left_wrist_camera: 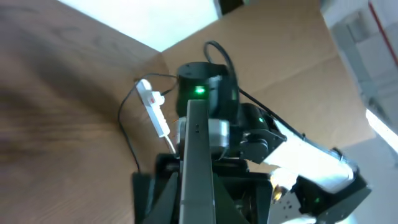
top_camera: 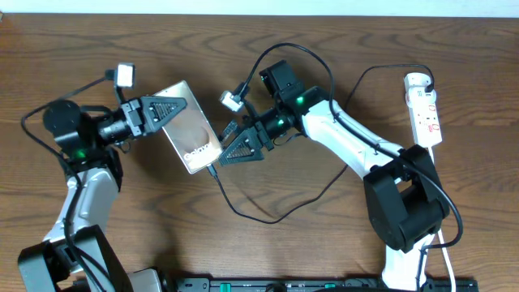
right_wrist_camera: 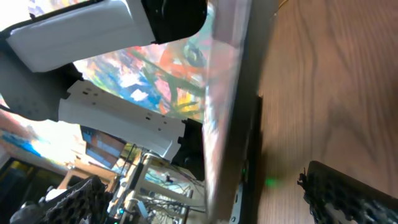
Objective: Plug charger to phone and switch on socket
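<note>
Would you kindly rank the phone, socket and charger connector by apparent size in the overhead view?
Largest: phone, though it may be raised nearer the camera.
Then: socket.
Smallest: charger connector, at the phone's lower end.

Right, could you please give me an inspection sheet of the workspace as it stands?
Surface: wooden table, brown grain.
Job's things: phone held tilted; charger meeting its lower end; socket at far right.
Clutter: nothing seen.
Grippers: left gripper shut on the phone; right gripper open beside the phone's lower end.
Cables: charger loops slack across the table; white cord running down from the socket.
Surroundings: black rail at near edge.
</note>
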You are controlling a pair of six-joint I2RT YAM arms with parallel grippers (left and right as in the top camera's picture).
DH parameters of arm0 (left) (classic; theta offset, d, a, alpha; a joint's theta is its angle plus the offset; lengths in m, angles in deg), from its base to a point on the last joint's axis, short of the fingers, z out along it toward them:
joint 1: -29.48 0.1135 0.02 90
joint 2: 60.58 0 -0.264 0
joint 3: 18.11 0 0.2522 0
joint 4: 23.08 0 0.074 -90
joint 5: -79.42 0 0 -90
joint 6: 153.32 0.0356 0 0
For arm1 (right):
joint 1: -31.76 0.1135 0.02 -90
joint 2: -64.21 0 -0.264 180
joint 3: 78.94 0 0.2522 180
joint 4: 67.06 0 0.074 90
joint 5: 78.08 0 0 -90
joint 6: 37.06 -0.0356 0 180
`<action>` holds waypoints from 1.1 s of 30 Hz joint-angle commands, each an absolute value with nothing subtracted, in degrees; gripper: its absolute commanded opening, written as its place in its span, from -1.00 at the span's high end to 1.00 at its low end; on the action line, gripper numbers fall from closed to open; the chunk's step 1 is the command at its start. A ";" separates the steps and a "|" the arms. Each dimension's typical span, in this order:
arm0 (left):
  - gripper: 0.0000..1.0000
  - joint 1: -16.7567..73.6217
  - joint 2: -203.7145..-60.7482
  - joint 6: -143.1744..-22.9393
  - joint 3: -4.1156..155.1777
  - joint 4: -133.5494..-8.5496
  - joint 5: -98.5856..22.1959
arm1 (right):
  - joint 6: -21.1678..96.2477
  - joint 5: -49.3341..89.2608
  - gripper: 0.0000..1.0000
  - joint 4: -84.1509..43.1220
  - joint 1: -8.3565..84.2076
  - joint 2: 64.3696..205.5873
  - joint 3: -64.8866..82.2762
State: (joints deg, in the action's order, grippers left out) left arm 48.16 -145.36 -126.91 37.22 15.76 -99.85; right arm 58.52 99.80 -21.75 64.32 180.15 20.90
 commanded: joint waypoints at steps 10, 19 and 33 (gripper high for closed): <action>0.85 53.32 -155.96 -98.63 37.08 -10.89 -97.62 | 58.74 98.59 -0.99 -21.18 62.48 179.49 21.80; 0.85 53.32 -163.00 -83.44 37.08 -28.88 -86.08 | 58.76 98.40 -0.99 -20.92 62.48 179.49 21.80; 0.86 53.29 -164.00 -75.79 37.08 -44.48 -67.90 | 58.76 98.38 -0.99 -20.94 62.50 179.49 21.80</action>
